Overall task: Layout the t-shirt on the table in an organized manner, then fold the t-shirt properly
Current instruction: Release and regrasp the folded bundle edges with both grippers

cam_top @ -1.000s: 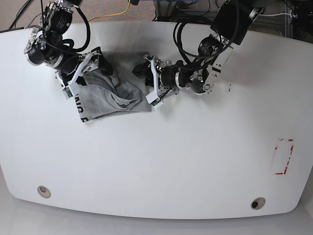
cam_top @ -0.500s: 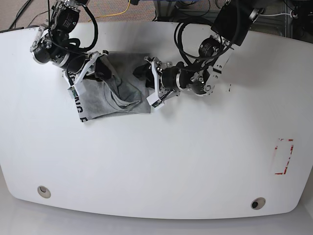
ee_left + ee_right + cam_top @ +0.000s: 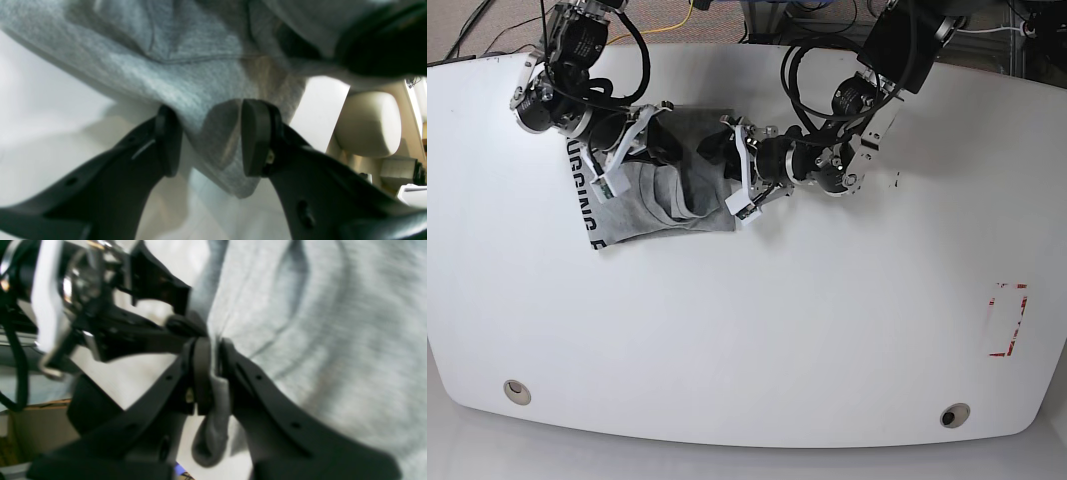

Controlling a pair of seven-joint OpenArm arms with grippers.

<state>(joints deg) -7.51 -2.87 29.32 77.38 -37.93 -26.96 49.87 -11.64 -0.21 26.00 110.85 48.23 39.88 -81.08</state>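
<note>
The heather-grey t-shirt (image 3: 662,195) lies bunched on the white table (image 3: 777,330) at the back left, with black lettering (image 3: 587,195) along its left edge. My right gripper (image 3: 642,138) sits over the shirt's upper left. In the right wrist view that gripper (image 3: 215,343) is shut on a thin fold of the t-shirt (image 3: 317,323). My left gripper (image 3: 722,160) is at the shirt's right edge. Seen from the left wrist, its part-open fingers stand over the edge of the t-shirt (image 3: 186,76), with no fold between them.
A red tape rectangle (image 3: 1007,320) marks the table at the right. Two grommet holes (image 3: 517,390) (image 3: 954,414) sit near the front edge. Cables and floor lie beyond the back edge. The two arms are close together over the shirt.
My right gripper has moved right and back, uncovering more lettering on the left, and then shut on a fold of the shirt. The left arm has stayed put.
</note>
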